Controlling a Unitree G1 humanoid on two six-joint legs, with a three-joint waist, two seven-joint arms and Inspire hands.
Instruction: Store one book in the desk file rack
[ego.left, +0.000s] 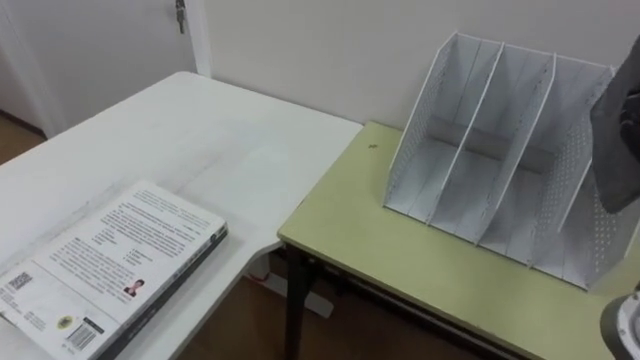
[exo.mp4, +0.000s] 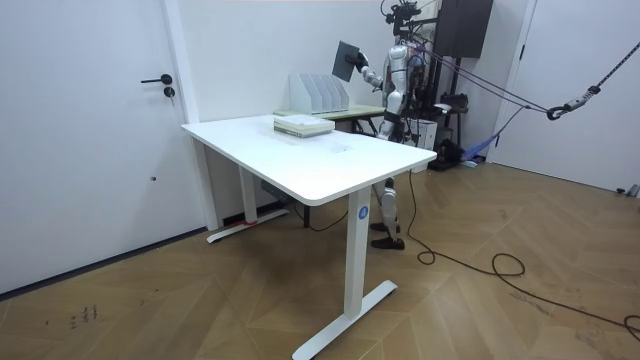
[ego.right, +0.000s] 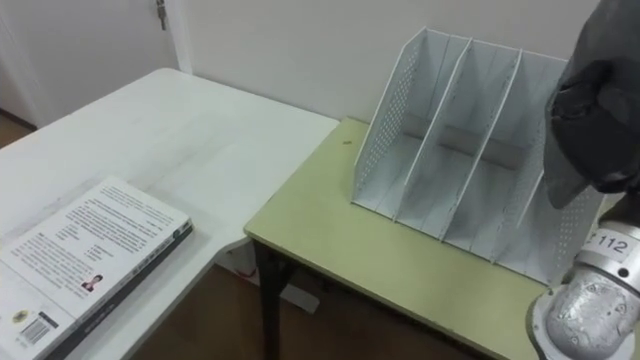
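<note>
A white file rack (ego.left: 415, 130) with four upright slots stands on a light green desk (ego.left: 390, 250) against the wall. My right hand (ego.right: 592, 125) is raised at the right edge, just above the rack's right end, its dark fingers curled round a dark grey book (ego.right: 612, 40). In the room view the book (exo.mp4: 347, 62) is held up in the air, tilted, above the rack (exo.mp4: 318, 93). All four slots hold nothing.
A stack of books (ego.left: 110, 265) with a white printed cover lies on the white table (ego.left: 200, 130) at my left, which butts against the green desk. A door (ego.left: 90, 40) is behind the table. The wall runs close behind the rack.
</note>
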